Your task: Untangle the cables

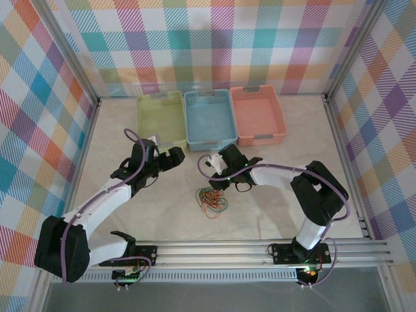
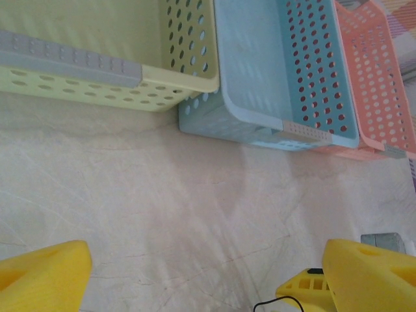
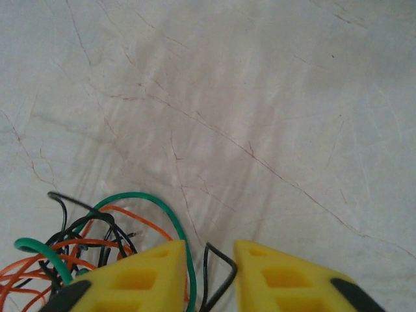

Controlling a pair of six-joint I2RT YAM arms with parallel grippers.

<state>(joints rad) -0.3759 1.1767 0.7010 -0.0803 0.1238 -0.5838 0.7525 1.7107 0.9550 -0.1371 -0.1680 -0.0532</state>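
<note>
Top external view: we see the cables [image 1: 212, 199], a loose tangle of orange, green and black, lying on the pale surface [image 1: 279, 195] between the two arms, well short of the yellow basket [image 1: 160, 117], blue basket [image 1: 209, 117] and pink basket [image 1: 257, 114] at the back. The right gripper [image 1: 213, 170] hangs just beside the tangle; its jaws stand narrowly apart, the bend of a black cable [image 3: 221, 255] and a green cable [image 3: 140, 194] in the gap, neither pinched. The left gripper [image 1: 170, 158] hovers over bare surface near the baskets, jaws wide apart, holding nothing.
</note>
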